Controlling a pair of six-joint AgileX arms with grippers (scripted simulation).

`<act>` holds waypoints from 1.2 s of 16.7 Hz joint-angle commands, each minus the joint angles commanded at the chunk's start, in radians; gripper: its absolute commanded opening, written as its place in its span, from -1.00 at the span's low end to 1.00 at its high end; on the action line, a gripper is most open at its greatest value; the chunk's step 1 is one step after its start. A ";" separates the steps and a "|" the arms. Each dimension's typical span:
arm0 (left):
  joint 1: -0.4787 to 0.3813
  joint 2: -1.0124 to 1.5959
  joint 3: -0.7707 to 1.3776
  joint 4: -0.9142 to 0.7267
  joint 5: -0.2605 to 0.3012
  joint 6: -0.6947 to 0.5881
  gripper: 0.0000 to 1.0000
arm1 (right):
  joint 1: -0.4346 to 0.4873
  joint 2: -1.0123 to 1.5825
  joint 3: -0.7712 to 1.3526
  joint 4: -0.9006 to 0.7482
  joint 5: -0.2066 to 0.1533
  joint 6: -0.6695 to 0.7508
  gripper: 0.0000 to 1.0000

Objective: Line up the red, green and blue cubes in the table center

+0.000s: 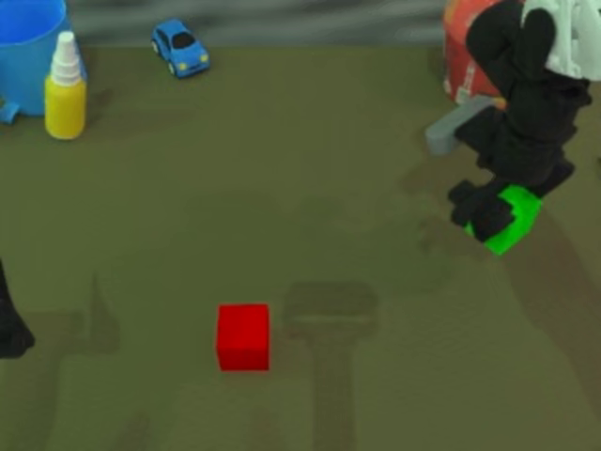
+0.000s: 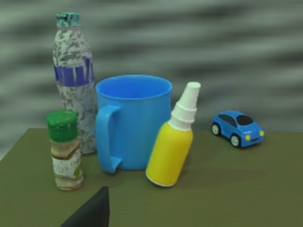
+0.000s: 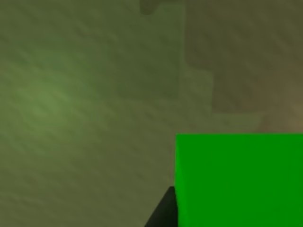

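Two cubes visible, blue one unseen. Left hand (image 1: 11, 331) parked at counter's (image 1: 310, 160) left edge, grip state impossible to tell. Red cube (image 1: 243, 336) just left of center, toward the near edge. Green cube (image 1: 512, 218) far right, clenched in right hand (image 1: 490, 214).

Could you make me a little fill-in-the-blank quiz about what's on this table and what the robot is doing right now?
1. The right gripper is at the ____ cube.
2. The red cube sits alone near the table's ____.
3. Beside the blue mug leans a ____ bottle with a white nozzle.
4. The toy car near the back edge is ____.

Missing words: green; center; yellow; blue
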 joint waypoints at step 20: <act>0.000 0.000 0.000 0.000 0.000 0.000 1.00 | 0.454 0.000 0.058 -0.074 -0.001 1.124 -1.00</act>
